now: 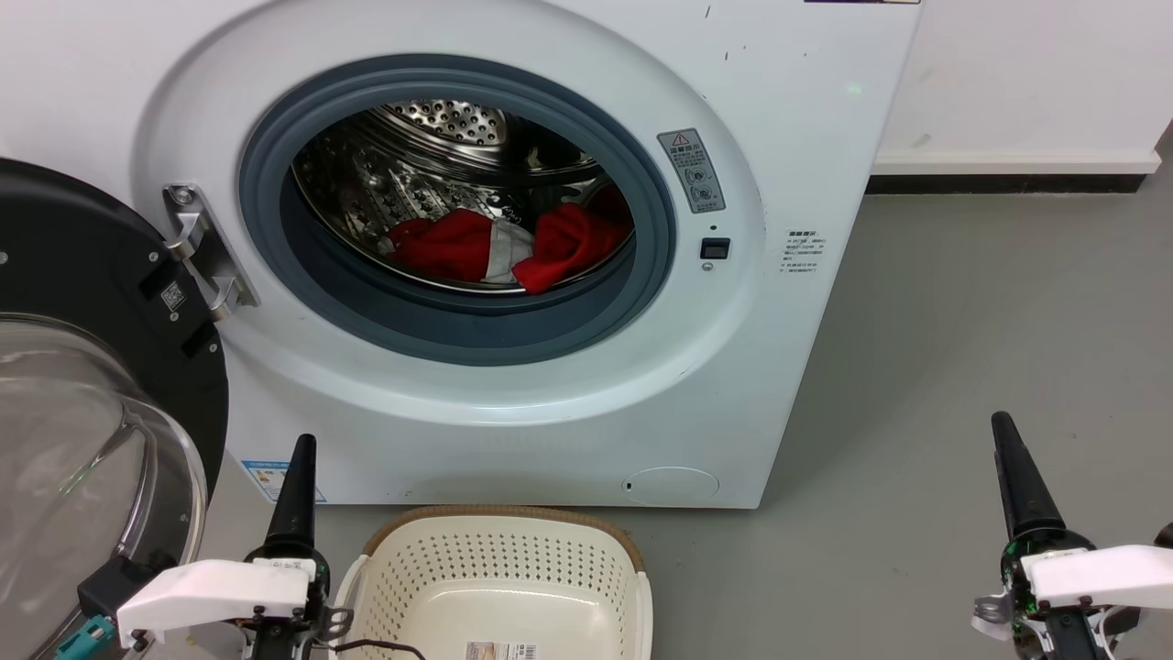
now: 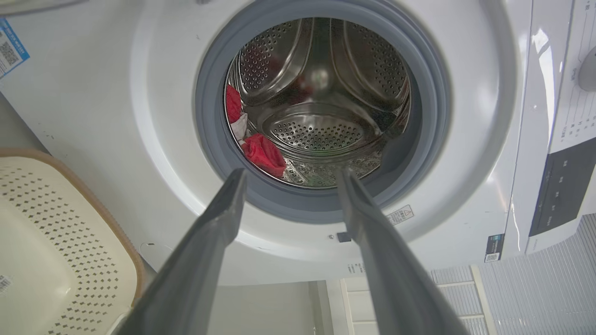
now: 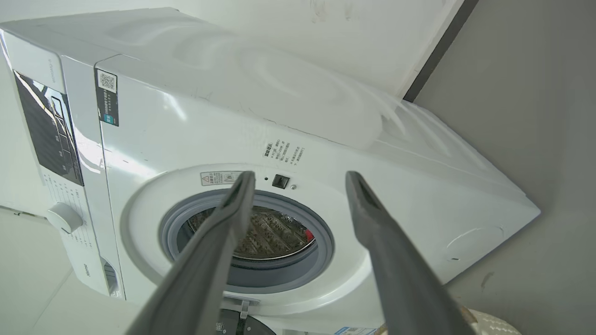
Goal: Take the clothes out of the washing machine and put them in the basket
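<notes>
Red clothes [image 1: 509,247] with a white panel lie bunched at the bottom of the perforated steel drum [image 1: 431,156], inside the white washing machine [image 1: 779,110] that takes up the upper middle of the head view. Its grey gasket [image 1: 275,229] rings the porthole, and the black-rimmed glass door [image 1: 92,275] stands swung open at the left edge of the frame. The cream basket [image 1: 495,555] sits on the grey floor [image 1: 962,321] at the bottom middle, just in front of the machine, with a label sticker on its base. The left tool [image 2: 291,173] is at the lower left of the head view, just beside the basket. In its own wrist view its two fingers are spread apart, their tips framing the lower part of the porthole, and the clothes show near the left of the drum. The right tool [image 3: 300,174] is at the lower right of the head view, above the floor and well apart from the basket. In its wrist view its fingers also stand apart, pointing toward the machine's front.
</notes>
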Robot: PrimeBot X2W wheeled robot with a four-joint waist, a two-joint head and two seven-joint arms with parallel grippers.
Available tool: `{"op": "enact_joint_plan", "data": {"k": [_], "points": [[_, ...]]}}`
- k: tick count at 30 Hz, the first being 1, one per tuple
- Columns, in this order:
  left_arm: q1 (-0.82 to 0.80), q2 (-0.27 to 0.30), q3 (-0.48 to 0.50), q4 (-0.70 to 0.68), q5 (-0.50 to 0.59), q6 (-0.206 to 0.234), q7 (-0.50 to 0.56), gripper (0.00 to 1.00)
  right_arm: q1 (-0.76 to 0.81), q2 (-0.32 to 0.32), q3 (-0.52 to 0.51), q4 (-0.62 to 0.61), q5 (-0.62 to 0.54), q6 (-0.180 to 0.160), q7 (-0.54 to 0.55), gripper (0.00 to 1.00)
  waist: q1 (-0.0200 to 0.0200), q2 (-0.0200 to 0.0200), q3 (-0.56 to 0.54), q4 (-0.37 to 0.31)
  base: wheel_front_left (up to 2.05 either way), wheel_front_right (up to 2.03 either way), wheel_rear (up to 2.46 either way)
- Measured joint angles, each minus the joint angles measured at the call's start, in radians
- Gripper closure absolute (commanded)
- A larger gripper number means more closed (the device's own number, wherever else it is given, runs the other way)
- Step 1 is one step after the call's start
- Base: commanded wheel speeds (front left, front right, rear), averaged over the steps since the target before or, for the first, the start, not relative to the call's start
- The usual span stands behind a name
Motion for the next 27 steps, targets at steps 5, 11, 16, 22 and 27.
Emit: {"op": "enact_joint_plan", "data": {"k": [5, 11, 16, 22, 27], "points": [[0.003, 0.000, -0.016, -0.025, 0.106, 0.027, -0.018, 0.00, 0.007, 0.000, 0.012, -0.035, -0.127, 0.000, -0.020, 0.00, 0.0000, 0.0000, 0.001, 0.000, 0.00, 0.00, 0.00], [0.012, 0.000, -0.042, -0.048, 0.236, 0.057, -0.044, 0.00, 0.022, 0.000, 0.029, -0.069, -0.277, 0.000, -0.042, 0.00, 0.0000, 0.0000, 0.002, 0.000, 0.00, 0.00, 0.00], [0.020, 0.000, -0.059, -0.063, 0.324, 0.077, -0.061, 0.00, 0.029, 0.000, 0.037, -0.084, -0.388, 0.000, -0.061, 0.00, 0.0000, 0.0000, 0.002, 0.000, 0.00, 0.00, 0.00], [0.025, 0.000, -0.072, -0.075, 0.427, 0.093, -0.080, 0.00, 0.045, 0.000, 0.048, -0.099, -0.501, 0.000, -0.082, 0.00, 0.0000, 0.0000, 0.002, -0.001, 0.00, 0.00, 0.00], [0.034, 0.000, -0.082, -0.084, 0.504, 0.109, -0.097, 0.00, 0.047, 0.000, 0.053, -0.118, -0.581, 0.000, -0.098, 0.00, 0.0001, 0.0000, 0.003, -0.003, 0.00, 0.00, 0.00]]}}
